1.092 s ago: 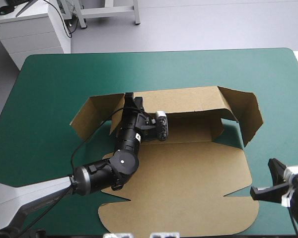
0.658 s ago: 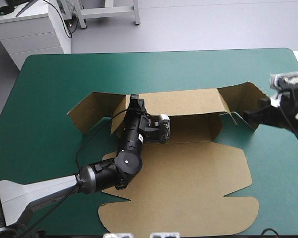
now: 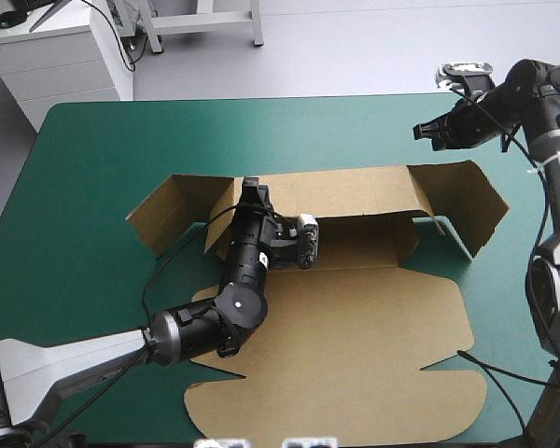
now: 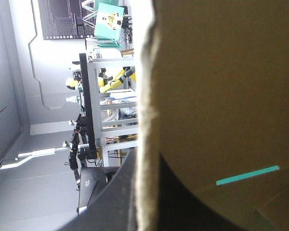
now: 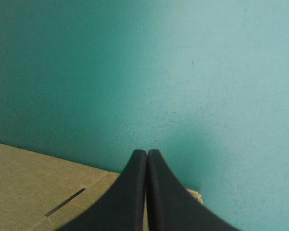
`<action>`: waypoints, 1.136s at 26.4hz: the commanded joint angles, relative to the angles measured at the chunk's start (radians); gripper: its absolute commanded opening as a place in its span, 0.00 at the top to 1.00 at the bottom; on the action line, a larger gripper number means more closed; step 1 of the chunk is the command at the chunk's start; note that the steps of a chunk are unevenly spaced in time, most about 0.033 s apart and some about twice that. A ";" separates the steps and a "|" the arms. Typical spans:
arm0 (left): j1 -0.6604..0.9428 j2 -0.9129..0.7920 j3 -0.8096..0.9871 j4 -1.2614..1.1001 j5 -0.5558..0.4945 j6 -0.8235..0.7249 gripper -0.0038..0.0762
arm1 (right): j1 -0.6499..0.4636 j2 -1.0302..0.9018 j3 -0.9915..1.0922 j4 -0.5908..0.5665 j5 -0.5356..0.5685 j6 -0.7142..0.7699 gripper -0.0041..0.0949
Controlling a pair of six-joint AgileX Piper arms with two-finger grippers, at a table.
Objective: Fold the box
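Observation:
The brown box [image 3: 355, 345] lies in the middle of the teal-green table, lid flat toward the front edge. Its back wall [image 3: 355, 191] stands raised, and the left flap [image 3: 159, 219] and right flap [image 3: 471, 210] slant outward. My left gripper [image 3: 253, 189] sits at the top edge of the back wall near its left end. In the left wrist view the board [image 4: 221, 96] fills the space ahead, its pale edge pinched between the black fingers [image 4: 111, 192]. My right gripper [image 3: 422, 131] hangs shut beyond the box's far right corner. Its tips [image 5: 146, 153] meet over the cover beside a board corner [image 5: 29, 192].
Bare teal-green cover [image 3: 261, 131] runs along the far side and both ends of the box. A white cabinet [image 3: 65, 56] stands off the table's far left corner. The right arm reaches in over the right edge [image 3: 555, 233].
My right arm has swung from the front right corner up to beyond the box's far right corner. Both side flaps still slant outward. The left gripper has stayed in place at the back wall.

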 commanded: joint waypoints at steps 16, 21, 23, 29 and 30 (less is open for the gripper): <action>-0.005 -0.036 -0.025 0.137 0.055 -0.004 0.96 | 0.001 -0.282 0.236 0.027 0.022 -0.017 0.98; -0.005 -0.036 -0.025 0.137 0.055 -0.004 0.96 | 0.001 -0.351 0.353 0.031 0.022 -0.035 0.98; -0.005 -0.036 -0.025 0.137 0.055 -0.004 0.96 | 0.001 -0.374 0.401 0.039 0.022 -0.043 0.98; -0.005 -0.036 -0.025 0.137 0.055 -0.004 0.96 | 0.001 -0.438 0.502 0.062 0.022 -0.060 0.98; -0.005 -0.036 -0.025 0.137 0.055 -0.004 0.96 | 0.001 -0.451 0.524 0.062 0.022 -0.064 0.98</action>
